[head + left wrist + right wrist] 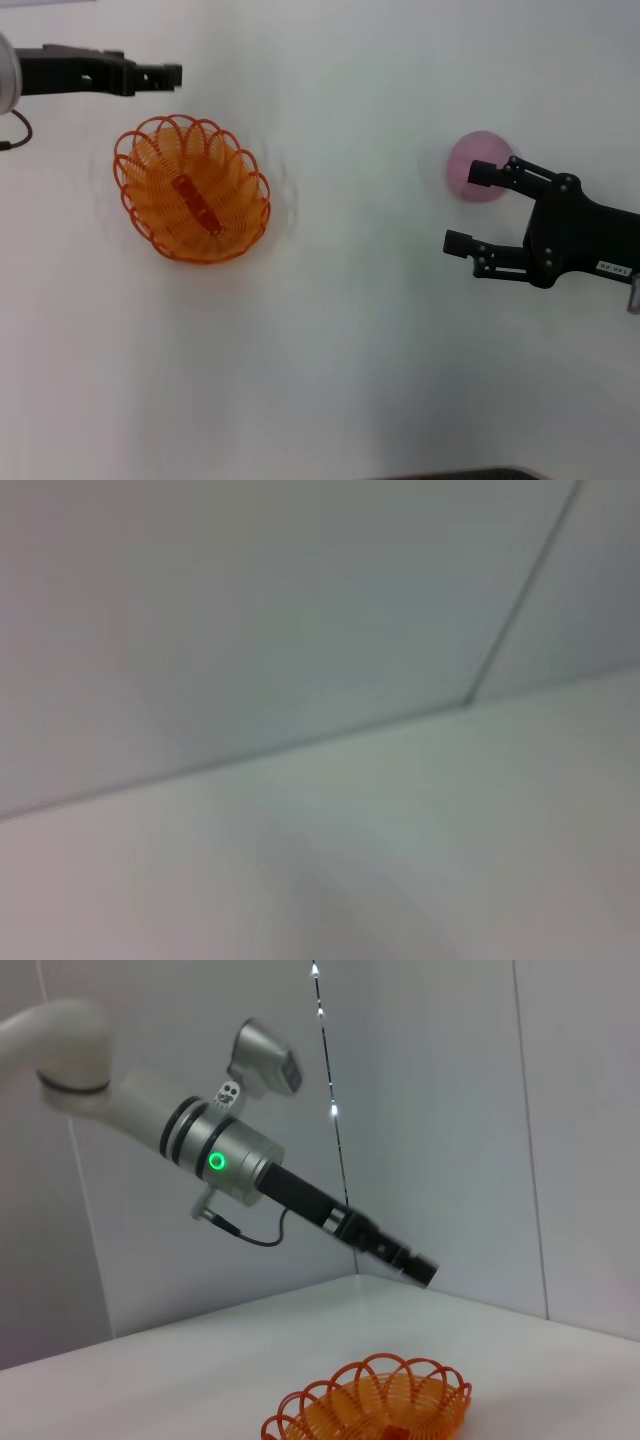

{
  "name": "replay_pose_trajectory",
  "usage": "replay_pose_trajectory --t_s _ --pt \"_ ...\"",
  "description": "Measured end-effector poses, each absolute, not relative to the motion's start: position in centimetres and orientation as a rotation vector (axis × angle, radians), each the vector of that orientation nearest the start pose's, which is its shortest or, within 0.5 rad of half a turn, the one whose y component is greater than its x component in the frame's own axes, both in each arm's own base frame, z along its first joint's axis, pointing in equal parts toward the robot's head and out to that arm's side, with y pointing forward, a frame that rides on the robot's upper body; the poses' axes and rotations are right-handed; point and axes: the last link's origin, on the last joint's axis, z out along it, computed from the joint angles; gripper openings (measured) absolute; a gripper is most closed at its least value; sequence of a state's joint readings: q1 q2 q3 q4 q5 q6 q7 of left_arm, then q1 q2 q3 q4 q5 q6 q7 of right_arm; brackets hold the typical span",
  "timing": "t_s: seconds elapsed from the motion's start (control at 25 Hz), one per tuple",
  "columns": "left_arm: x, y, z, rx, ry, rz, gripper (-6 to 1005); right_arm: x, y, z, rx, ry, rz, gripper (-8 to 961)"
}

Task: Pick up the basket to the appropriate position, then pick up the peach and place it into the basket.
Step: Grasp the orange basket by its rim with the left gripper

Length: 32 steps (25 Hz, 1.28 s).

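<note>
Two black grippers show over a white table. Nearest to the robot, on its right side, is the right gripper. Its two fingers are spread wide apart, and nothing is held between them. One finger lies across the front of the peach as seen from the head camera. I cannot tell if it touches the peach. The other finger sits lower down, away from the fruit.

The peach is round and pink. It rests on the table on the right side, just past the open fingers. It is well apart from the basket.

Over on the left side sits the basket. It is orange wire with a loopy rim, and it stands upright on the table. It has no fruit in it. The right wrist camera sees it too, low in its picture.

Farthest back is the left gripper. It is up above the table, just behind the far rim of the basket, and not touching it. Its fingers look pressed close together, with nothing in them. The right wrist camera shows it too, on the end of a white and silver arm with a green light.

The left wrist camera shows only blurry pale wall and table.
</note>
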<state>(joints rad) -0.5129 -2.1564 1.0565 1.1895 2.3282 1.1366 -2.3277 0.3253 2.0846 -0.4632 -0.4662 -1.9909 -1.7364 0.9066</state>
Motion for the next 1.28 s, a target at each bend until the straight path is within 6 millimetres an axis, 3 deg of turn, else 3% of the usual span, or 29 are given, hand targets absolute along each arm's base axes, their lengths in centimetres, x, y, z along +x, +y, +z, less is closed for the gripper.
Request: replay_pose_trajectory --t_s 0.36,0.8,1.28 --pt "-18.9 40.3 2.8 -2.373 -1.043 0.116 842 31.3 24.5 -0.6 -2.547 0.442 0.925 944" --pt "-17.2 41.3 3.2 -2.35 -0.997 0.382 841 31.3 24.6 -0.6 -2.548 0.44 0.926 945" --pt "-16.0 41.7 2.9 -2.405 -0.987 0.487 842 31.0 24.8 -0.6 -2.554 0.423 0.934 945"
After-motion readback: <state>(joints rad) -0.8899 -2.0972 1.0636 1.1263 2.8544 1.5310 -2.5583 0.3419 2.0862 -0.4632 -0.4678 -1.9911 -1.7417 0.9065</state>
